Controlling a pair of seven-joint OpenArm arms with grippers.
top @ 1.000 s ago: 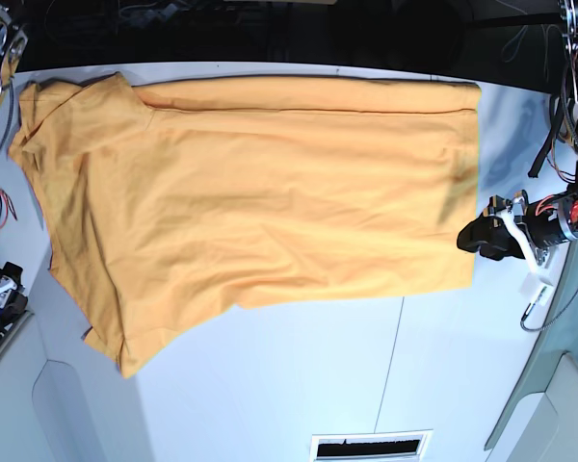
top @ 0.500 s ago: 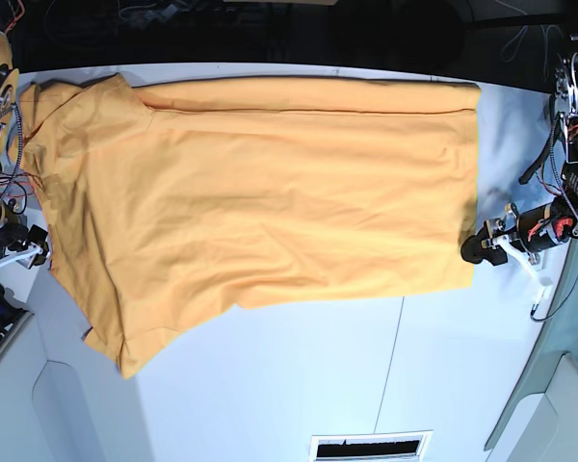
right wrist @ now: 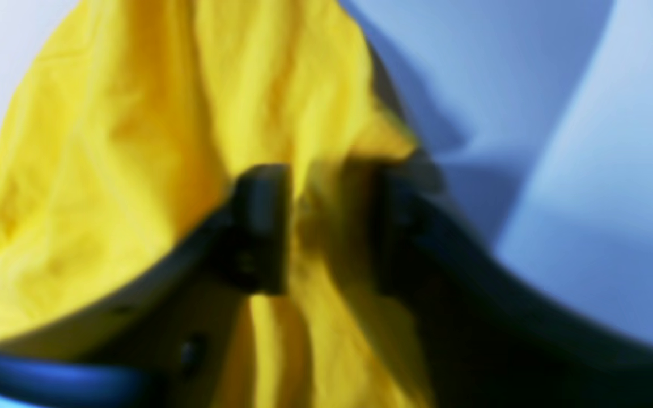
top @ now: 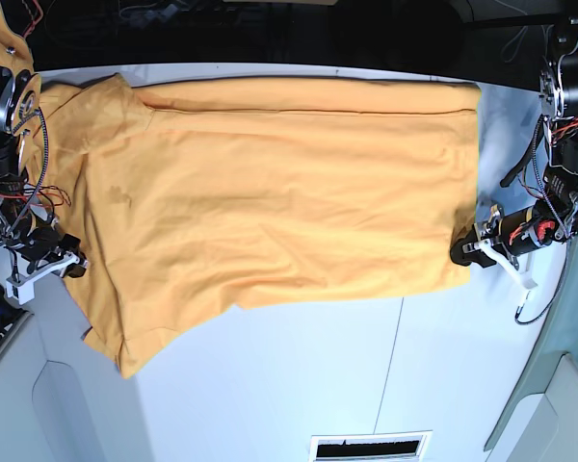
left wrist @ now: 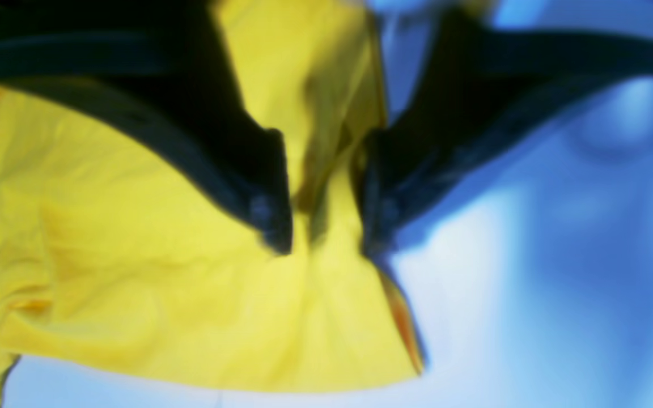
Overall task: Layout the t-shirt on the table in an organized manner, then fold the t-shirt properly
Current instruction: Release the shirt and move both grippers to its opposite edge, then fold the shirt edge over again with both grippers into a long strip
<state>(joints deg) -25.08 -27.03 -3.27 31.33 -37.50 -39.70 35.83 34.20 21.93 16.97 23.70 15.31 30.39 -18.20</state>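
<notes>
While both arms reached in low from opposite ends, the left gripper (left wrist: 326, 226) and right gripper (right wrist: 332, 226) each pinched bunched t-shirt (top: 270, 192) edge; both wrist views were blurred

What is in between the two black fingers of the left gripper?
A bunched fold of the t-shirt sits between the fingers of the left gripper. The left wrist view shows it, right at the shirt's edge by the table.
</notes>
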